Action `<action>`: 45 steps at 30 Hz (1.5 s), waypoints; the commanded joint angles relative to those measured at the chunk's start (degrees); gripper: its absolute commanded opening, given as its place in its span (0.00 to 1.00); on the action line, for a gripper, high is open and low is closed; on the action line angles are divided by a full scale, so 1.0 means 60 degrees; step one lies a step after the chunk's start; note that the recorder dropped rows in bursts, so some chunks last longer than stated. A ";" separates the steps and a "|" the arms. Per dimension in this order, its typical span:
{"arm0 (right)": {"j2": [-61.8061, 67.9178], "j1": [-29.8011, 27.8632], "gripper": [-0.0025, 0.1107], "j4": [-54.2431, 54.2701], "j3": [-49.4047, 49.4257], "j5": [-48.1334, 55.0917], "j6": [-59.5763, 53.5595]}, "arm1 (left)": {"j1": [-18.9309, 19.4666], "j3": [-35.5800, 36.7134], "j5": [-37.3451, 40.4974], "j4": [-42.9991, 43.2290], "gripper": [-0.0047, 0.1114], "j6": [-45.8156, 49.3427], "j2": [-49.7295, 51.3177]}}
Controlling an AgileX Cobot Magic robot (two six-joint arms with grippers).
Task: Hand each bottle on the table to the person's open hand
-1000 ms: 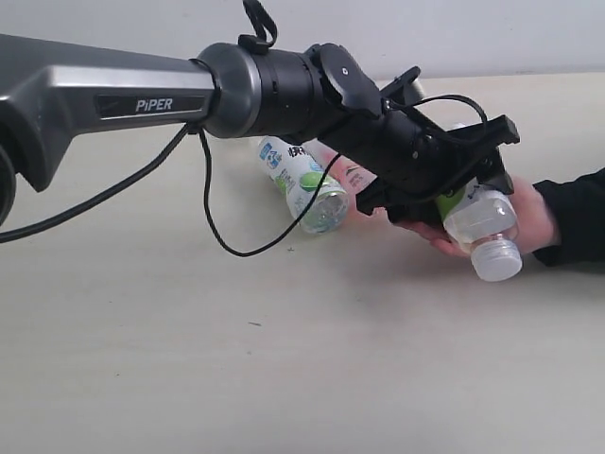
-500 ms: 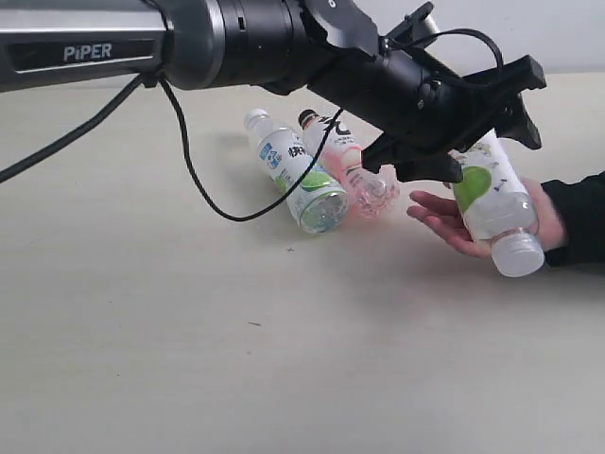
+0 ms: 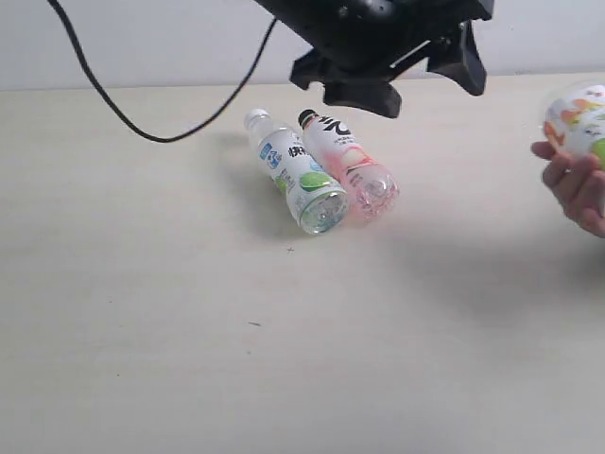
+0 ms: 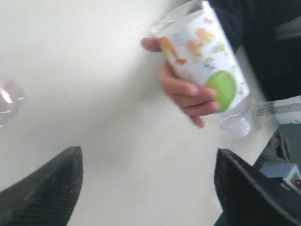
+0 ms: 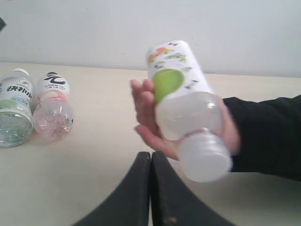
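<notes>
Presently, one item counts as delivered: the green-apple bottle (image 5: 181, 99), squarish, clear plastic under a printed white sleeve, with a pale ribbed cap, is gripped in the person's hand (image 5: 146, 122), held clear of the table (image 3: 142, 359) at the right edge of the exterior view. Outstanding are two items lying side by side and touching near the table's middle: the white/blue/green bottle (image 3: 298, 175) and the pink bottle (image 3: 352, 168) with its black cap. Both are round, glossy and clear-walled, with lobed bases toward the exterior camera. Whether there is a fourth bottle cannot be made out in any view. The left gripper (image 4: 148, 151) is raised above the pair, its fingers spread wide with nothing between them, and its dark pads are finely cross-hatched. The right gripper (image 5: 151, 160) has its smooth black fingers pressed together and empty, pointed toward the hand. The table is flat, matte and pale beige, with a few dark specks. By judgement, at least two handovers are left, and the round bodies look apt to roll.
</notes>
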 commanded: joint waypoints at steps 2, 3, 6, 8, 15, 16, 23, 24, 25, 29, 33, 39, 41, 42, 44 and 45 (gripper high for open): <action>-0.0048 -0.0021 0.02 -0.0028 0.0047 -0.0138 -0.0012 | 0.0000 -0.0062 0.1252 0.3518 0.48 -0.1554 -0.0794; -0.0048 -0.0021 0.02 -0.0028 0.0047 -0.0138 -0.0012 | -0.0016 -0.0062 0.1464 0.4043 0.40 -0.1847 -0.0896; -0.0048 -0.0021 0.02 -0.0028 0.0047 -0.0138 -0.0012 | -0.0091 0.0211 0.2048 0.5182 0.05 -0.2072 -0.1272; -0.0048 -0.0021 0.02 -0.0028 0.0047 -0.0138 -0.0012 | -0.0091 0.0760 0.1940 0.5540 0.07 -0.2146 -0.1680; -0.0048 -0.0021 0.02 -0.0028 0.0047 -0.0138 -0.0012 | -0.0091 0.4461 -0.1659 0.6156 0.06 -0.2063 -0.4388; -0.0048 -0.0021 0.02 -0.0028 0.0047 -0.0138 -0.0012 | -0.0091 0.5004 -0.2134 0.6202 0.06 -0.1984 -0.4782; -0.0048 -0.0021 0.02 -0.0028 0.0047 -0.0138 -0.0012 | -0.0072 0.9178 -0.4330 0.7280 0.06 -0.1867 -0.8338; -0.0048 -0.0021 0.02 -0.0028 0.0047 -0.0138 -0.0012 | -0.0072 0.9674 -0.4424 0.7494 0.06 -0.1915 -0.8813; -0.0048 -0.0021 0.02 -0.0028 0.0047 -0.0138 -0.0012 | -0.0072 1.0047 -0.4467 0.7519 0.06 -0.1939 -0.9178; -0.0048 -0.0021 0.02 -0.0028 0.0047 -0.0138 -0.0012 | -0.0072 1.1707 -0.4696 0.7499 0.06 -0.2592 -1.0612; -0.0048 -0.0021 0.02 -0.0028 0.0047 -0.0138 -0.0012 | -0.0072 1.2594 -0.4306 0.7530 0.06 -0.2612 -1.1552; -0.0048 -0.0021 0.02 -0.0028 0.0047 -0.0138 -0.0012 | -0.0072 1.3435 -0.3796 0.7492 0.06 -0.2611 -1.2391; -0.0048 -0.0021 0.02 -0.0028 0.0047 -0.0138 -0.0012 | -0.0072 1.3631 -0.3779 0.7492 0.06 -0.2611 -1.2485; -0.0048 -0.0021 0.02 -0.0028 0.0047 -0.0138 -0.0012 | -0.0072 1.3713 -0.3781 0.7492 0.06 -0.2611 -1.2485; -0.0048 -0.0021 0.02 -0.0028 0.0047 -0.0138 -0.0012 | -0.0072 1.3772 -0.3627 0.7492 0.06 -0.2611 -1.2485; -0.0048 -0.0021 0.02 -0.0028 0.0047 -0.0138 -0.0012 | -0.0072 1.3772 -0.3558 0.7492 0.06 -0.2611 -1.2485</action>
